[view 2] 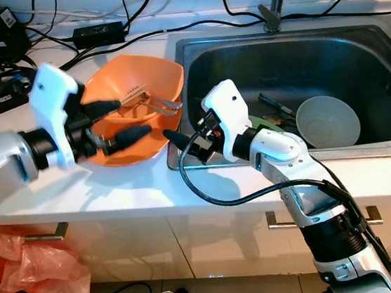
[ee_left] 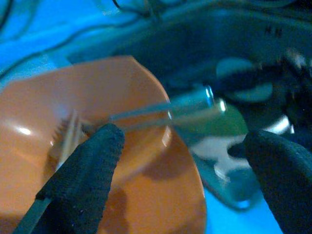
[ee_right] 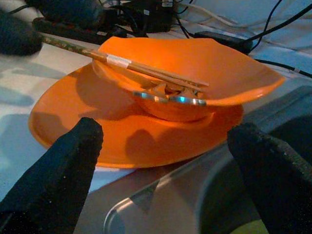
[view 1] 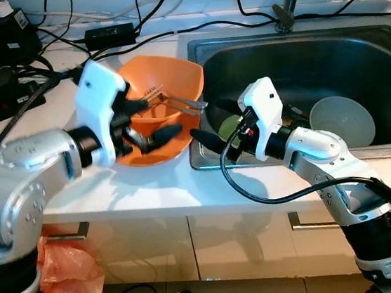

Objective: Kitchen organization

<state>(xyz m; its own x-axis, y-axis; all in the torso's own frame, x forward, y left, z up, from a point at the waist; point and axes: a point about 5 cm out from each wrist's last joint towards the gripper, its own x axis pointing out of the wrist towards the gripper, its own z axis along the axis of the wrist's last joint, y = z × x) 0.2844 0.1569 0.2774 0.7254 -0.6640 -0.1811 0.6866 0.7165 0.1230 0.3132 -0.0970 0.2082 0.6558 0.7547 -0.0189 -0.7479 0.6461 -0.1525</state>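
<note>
1. step in hand, as i judge it: gathering dirty ware. the orange bowl (view 1: 158, 98) sits on an orange plate (ee_right: 131, 141) on the white counter (view 1: 137, 195), just beside the sink's (view 1: 354, 50) left rim. chopsticks (ee_right: 146, 70) and metal utensils (view 1: 180, 104) lie across the bowl, the utensil handles poking out toward the sink.
2. left gripper (view 1: 151, 120): fingers spread, clasping nothing, one finger above the bowl's near rim and one below it. the silver arm reaches in from the left, wrist level, fingers pointing toward the sink.
3. right gripper (view 2: 181, 142): fingers apart, empty, at the sink's front-left corner and aimed at the plate. forearm angled up from the cabinet front, elbow bent.
4. a pale bowl (view 1: 342, 121) and something green (view 1: 230, 125) lie in the basin.
5. next move, a guess: either pinch the bowl's rim or pick out the utensils; loose chopsticks could roll if the bowl tilts.
</note>
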